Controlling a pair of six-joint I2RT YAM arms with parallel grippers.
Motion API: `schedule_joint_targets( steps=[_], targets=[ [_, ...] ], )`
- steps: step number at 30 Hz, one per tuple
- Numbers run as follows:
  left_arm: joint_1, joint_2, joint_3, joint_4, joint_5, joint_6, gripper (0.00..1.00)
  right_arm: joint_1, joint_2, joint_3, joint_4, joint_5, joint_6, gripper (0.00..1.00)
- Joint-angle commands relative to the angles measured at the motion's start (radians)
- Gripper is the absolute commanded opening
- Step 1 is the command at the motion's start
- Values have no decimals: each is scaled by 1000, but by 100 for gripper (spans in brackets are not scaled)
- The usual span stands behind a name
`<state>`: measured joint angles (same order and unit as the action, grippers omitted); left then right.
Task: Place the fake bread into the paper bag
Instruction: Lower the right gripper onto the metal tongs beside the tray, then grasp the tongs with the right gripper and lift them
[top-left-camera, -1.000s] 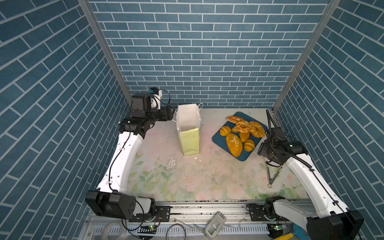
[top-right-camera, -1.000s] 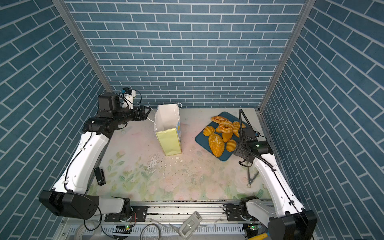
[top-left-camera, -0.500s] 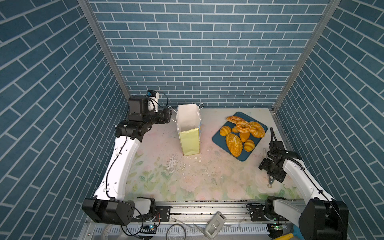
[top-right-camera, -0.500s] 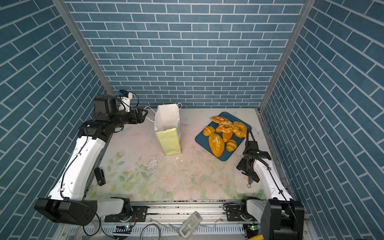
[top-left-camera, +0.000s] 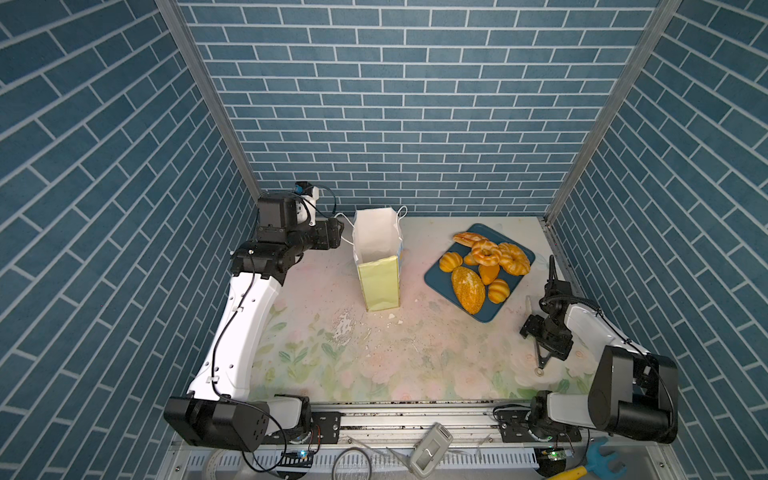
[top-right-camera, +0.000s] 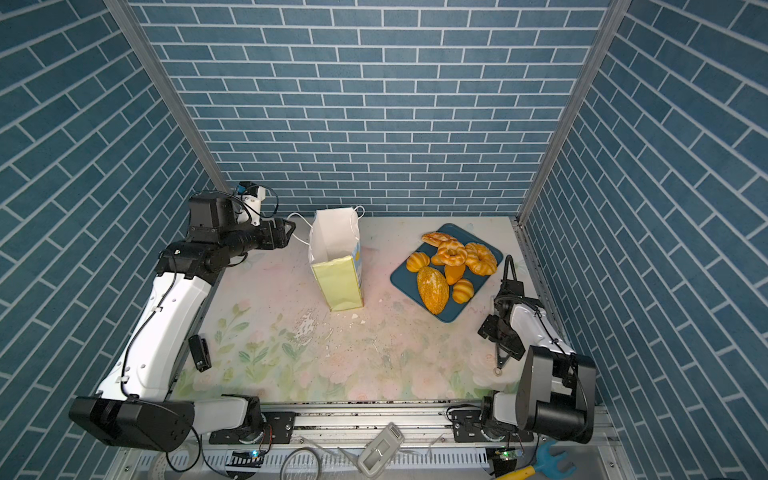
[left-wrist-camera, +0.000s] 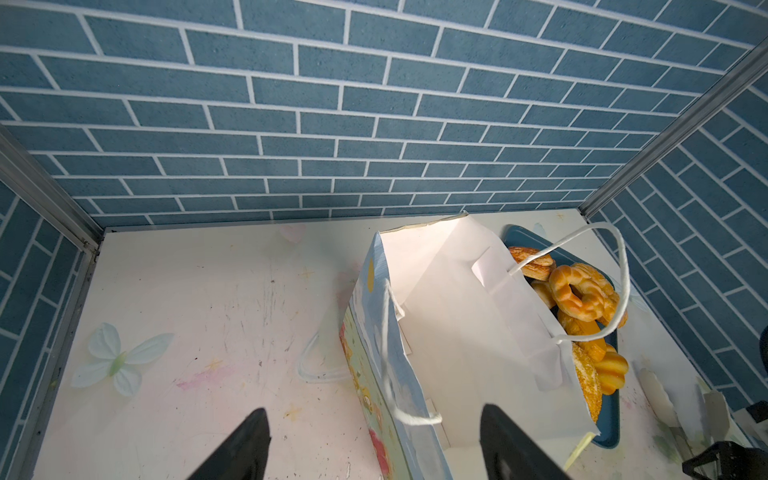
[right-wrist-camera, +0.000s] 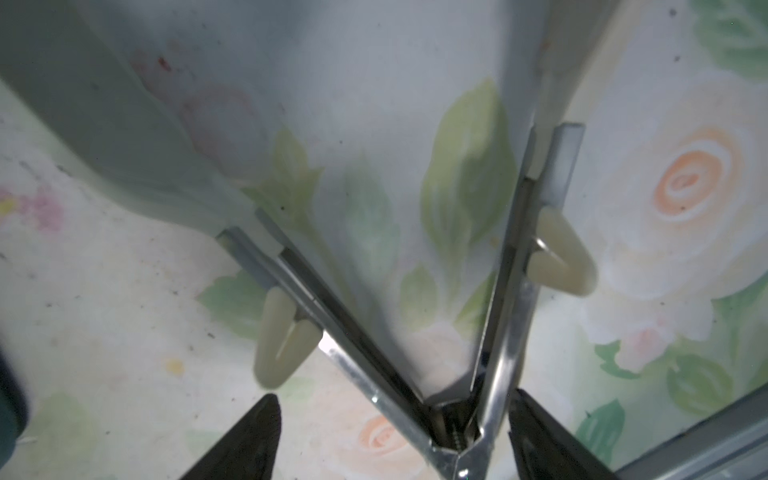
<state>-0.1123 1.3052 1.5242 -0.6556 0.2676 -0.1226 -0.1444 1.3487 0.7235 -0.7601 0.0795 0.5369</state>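
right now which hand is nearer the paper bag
Left. The left hand is close beside the paper bag, at its top edge; the right hand is at the near right, past the blue tray.

Bright even light, paper bag (left-wrist-camera: 436, 257) interior glaring, right wrist view blurred

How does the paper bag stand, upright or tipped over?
Upright. In both top views the paper bag stands on its base, its mouth open upward, white inside showing.
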Motion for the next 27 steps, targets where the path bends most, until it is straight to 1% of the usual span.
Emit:
schedule_joint_targets(
  steps=[1,4,10,15,18,23,27],
  targets=[
    [6,4,15,-9,-11,21,81,-13,24,-5,41,22,-38,86],
    [7,23,40,-18,-13,28,81,-17,53,-14,72,-4,-25,84],
    [6,62,76,-18,6,30,81,-21,96,9,73,-26,-18,79],
    [6,64,67,-10,3,29,81,-24,113,42,85,-54,-18,72],
    [6,57,49,2,-6,31,81,-26,135,73,92,-75,-10,70],
    [6,61,36,16,-8,32,81,-26,176,113,119,-125,31,70],
    [8,63,27,21,-17,48,81,-26,171,137,78,-122,43,75]
  ],
)
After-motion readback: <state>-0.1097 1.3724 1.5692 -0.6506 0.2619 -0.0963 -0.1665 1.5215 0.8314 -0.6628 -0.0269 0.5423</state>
